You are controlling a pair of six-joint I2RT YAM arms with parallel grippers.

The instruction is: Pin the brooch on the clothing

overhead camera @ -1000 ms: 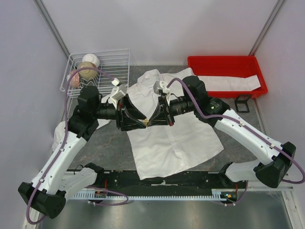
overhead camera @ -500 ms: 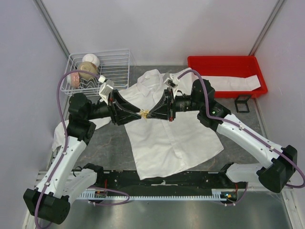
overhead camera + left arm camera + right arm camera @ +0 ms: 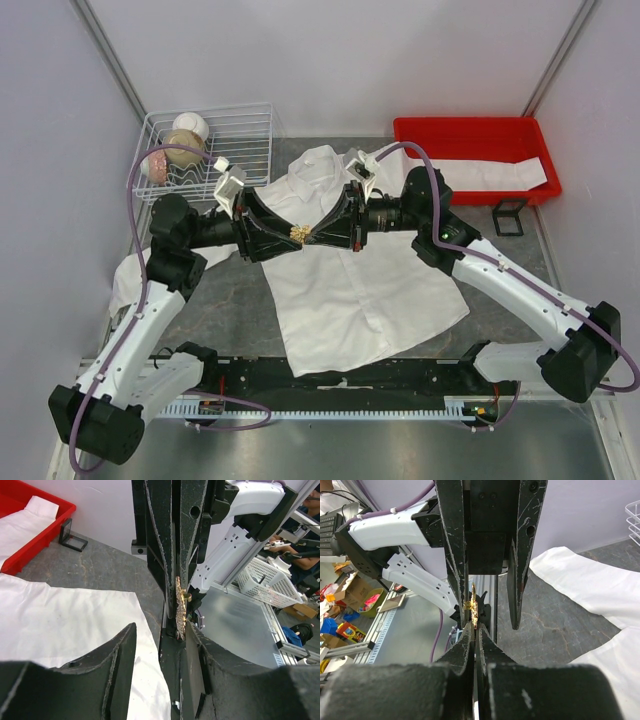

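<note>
Seen from above, the brooch (image 3: 297,233) is a gold speck too small to read. Both wrist views catch it edge-on, so its pin cannot be made out. The left gripper (image 3: 288,238) and right gripper (image 3: 307,237) cover part of the shirt's front. Its hem is lost at the black rail (image 3: 400,385) along the counter's near edge, and one sleeve lies partly under the left arm (image 3: 140,300). The left wrist view cuts off the red tray (image 3: 11,491). That camera's own fingers (image 3: 100,680) are blurred and run off the bottom. The round things (image 3: 178,148) in the wire rack (image 3: 255,125) at the far left corner are too small to name.
</note>
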